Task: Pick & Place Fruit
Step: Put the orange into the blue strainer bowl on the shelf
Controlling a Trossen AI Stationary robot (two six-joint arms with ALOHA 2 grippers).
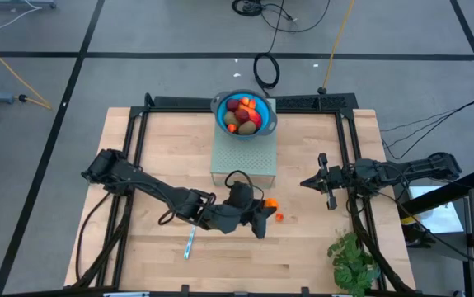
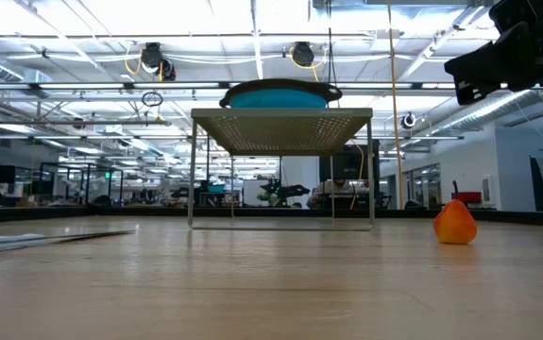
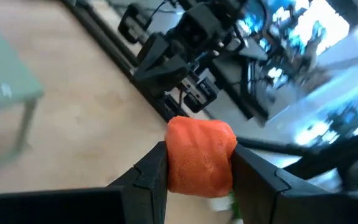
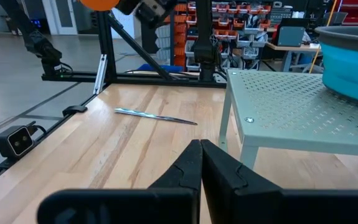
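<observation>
1. Gripping a small orange fruit piece (image 3: 200,155), the left tool (image 1: 263,206) is clamped on its 2 flanks, above the counter (image 1: 138,256) in front of the raised stand (image 1: 243,161).
2. Judged light, firm and slightly textured; a mid-body hold across its width suits it.
3. Sitting loose on the counter just beside is a tiny orange piece (image 2: 455,223); the other fruit fills the blue bowl (image 1: 222,101) on the stand.
4. The left wrist and high views show the clamp; only the high view shows the bowl's contents.
5. Waiting at the counter's right side, the right tool (image 4: 200,163) has fingers together, empty.

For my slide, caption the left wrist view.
Left gripper clamps an orange fruit piece above the wooden table.
</observation>
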